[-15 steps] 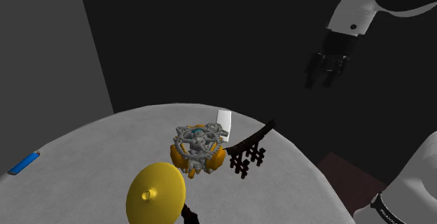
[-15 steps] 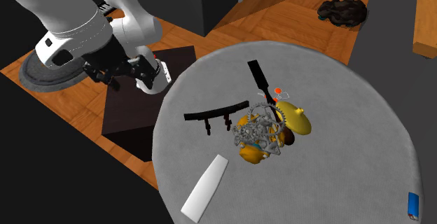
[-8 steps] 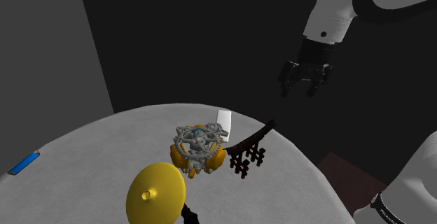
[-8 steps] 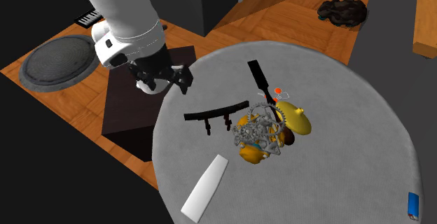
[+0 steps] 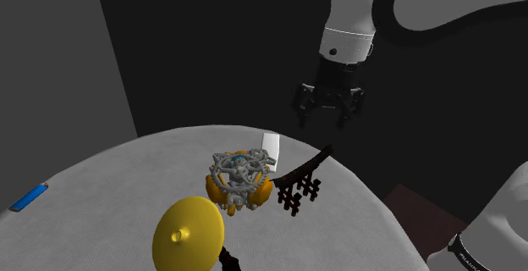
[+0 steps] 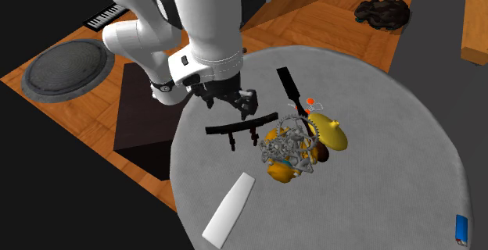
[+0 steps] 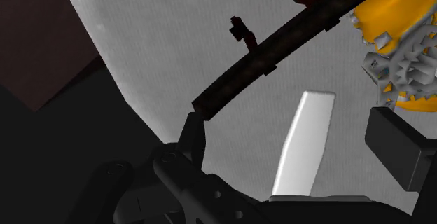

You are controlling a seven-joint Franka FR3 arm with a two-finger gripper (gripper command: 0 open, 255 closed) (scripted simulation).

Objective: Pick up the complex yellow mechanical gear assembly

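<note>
A: Where was the gear assembly?

B: It sat near the middle of a round grey table, just beside a black curved bar and a yellow disc.

A: Which way did it point?

B: It was a squat clump, grey gears over yellow parts. Its long axis could not be told.

A: And the gripper?

B: It hung above the table's edge by the bar, fingers wide apart. Bare tabletop stretched toward a blue item at the far rim.

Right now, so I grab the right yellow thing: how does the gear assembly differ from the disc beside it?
The gear assembly is tangled grey gears over orange-yellow lobes; the disc is smooth plain yellow with a centre knob. The assembly sits squat; the disc is tilted. Both rest on the table.
</note>
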